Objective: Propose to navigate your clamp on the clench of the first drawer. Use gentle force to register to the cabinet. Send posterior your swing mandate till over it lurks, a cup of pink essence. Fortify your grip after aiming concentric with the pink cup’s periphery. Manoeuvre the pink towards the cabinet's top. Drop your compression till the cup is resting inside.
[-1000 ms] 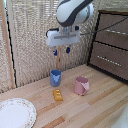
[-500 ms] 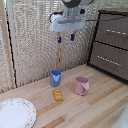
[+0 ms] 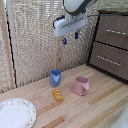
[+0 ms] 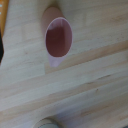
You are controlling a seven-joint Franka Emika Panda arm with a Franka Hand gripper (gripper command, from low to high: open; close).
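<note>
The pink cup (image 3: pixel 81 85) stands upright on the wooden table, a faceted dusty-pink cup. In the wrist view the pink cup (image 4: pixel 59 40) shows its open mouth from above. The clamp (image 3: pixel 70 38) hangs high above the table at the end of the white arm, open, its blue fingertips (image 3: pixel 64 41) apart with nothing between them. It is above and slightly behind the cups, well clear of both. The cabinet (image 3: pixel 112 42) is the dark brown chest at the exterior view's right, with silver bar handles (image 3: pixel 115 32); its drawers look shut.
A blue cup (image 3: pixel 55 77) stands to the exterior view's left of the pink one, with a small yellow block (image 3: pixel 58 94) in front of it. A white plate (image 3: pixel 15 112) lies at the front left. A pale reed screen (image 3: pixel 35 40) closes the back.
The clamp has shifted a little toward the exterior view's right and stays high over the cups. The cups, block and plate have not moved.
</note>
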